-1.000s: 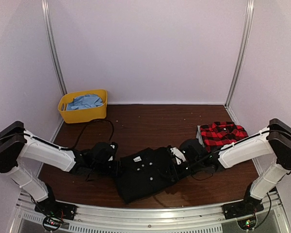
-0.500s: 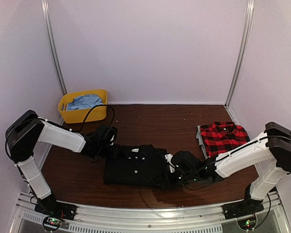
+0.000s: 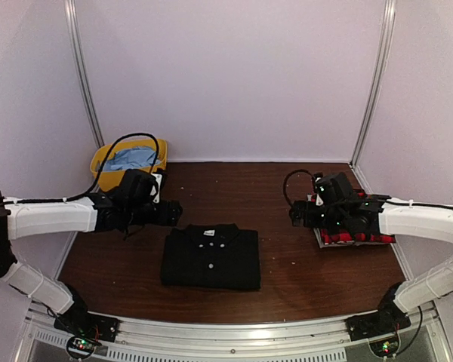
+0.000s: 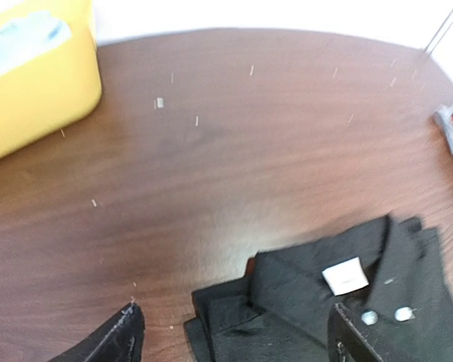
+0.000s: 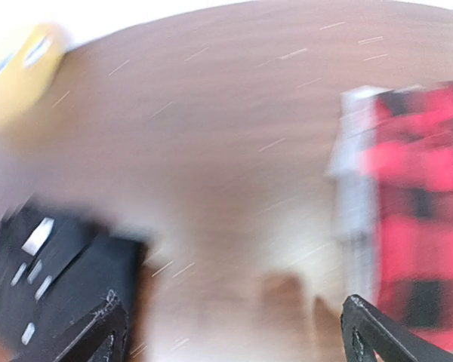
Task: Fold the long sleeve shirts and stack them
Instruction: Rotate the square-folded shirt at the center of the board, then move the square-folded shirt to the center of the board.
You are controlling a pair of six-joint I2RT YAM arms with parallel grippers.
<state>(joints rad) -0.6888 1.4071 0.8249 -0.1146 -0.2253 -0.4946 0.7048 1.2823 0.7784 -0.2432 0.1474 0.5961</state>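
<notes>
While the yellow bin (image 3: 98, 161) sits at the far left corner of the worktop (image 3: 234, 188) with a pale blue cloth (image 3: 133, 157) bunched inside it, the left arm reaches across in front of it, a black cable (image 3: 118, 141) looping over the bin's rim. The left tool (image 3: 175, 212) hangs near the far left corner of the black shirt (image 3: 211, 259). In the left wrist view its fingers (image 4: 118, 339) stand spread wide with nothing pinched, the shirt's collar lying below and between them. The black shirt lies folded into a neat rectangle at the near middle of the worktop, collar toward the far side. A white label (image 4: 341, 275) shows inside the collar, and small pale buttons (image 3: 210, 264) run down the front. Bare brown wood separates it from the right arm. The right tool (image 3: 294, 216) points left, toward the middle of the worktop. In the right wrist view, which is badly blurred, its fingers (image 5: 98, 332) also stand spread apart, gripping nothing. The plaid shirt (image 3: 349, 237) lies folded at the right edge of the worktop, well apart from the black one. From above the right arm covers most of it, so only its near edge and a strip of its far side show. A pale grey layer (image 5: 353, 196) runs along its left side; whether that is part of the shirt or something under it, I cannot tell.
</notes>
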